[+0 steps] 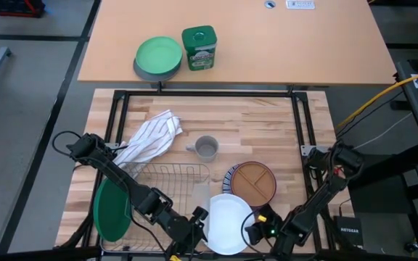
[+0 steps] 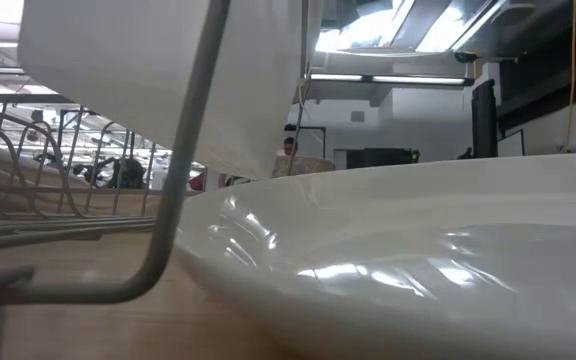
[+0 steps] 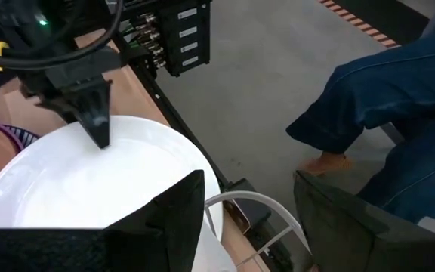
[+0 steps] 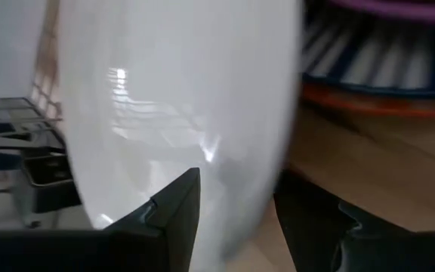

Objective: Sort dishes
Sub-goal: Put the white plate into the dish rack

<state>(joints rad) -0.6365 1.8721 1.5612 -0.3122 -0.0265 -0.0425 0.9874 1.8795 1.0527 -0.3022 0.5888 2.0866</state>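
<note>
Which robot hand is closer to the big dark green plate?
Left. The left gripper sits between the dark green plate and the white plate, at the white plate's edge. The right gripper is on the white plate's far side.

white plate [image 1: 228,223], brown plate [image 1: 253,181] atop stack

A robotics lab or workshop. The butcher-block table [image 1: 267,130] sits in a black metal frame [image 1: 209,93] on grey floor, with a router [image 1: 350,233] and yellow cable [image 1: 383,90] beside it. Beyond the fingers: ceiling lights [image 2: 388,25], monitors [image 2: 483,115], an electronics box [image 3: 176,34].
</note>
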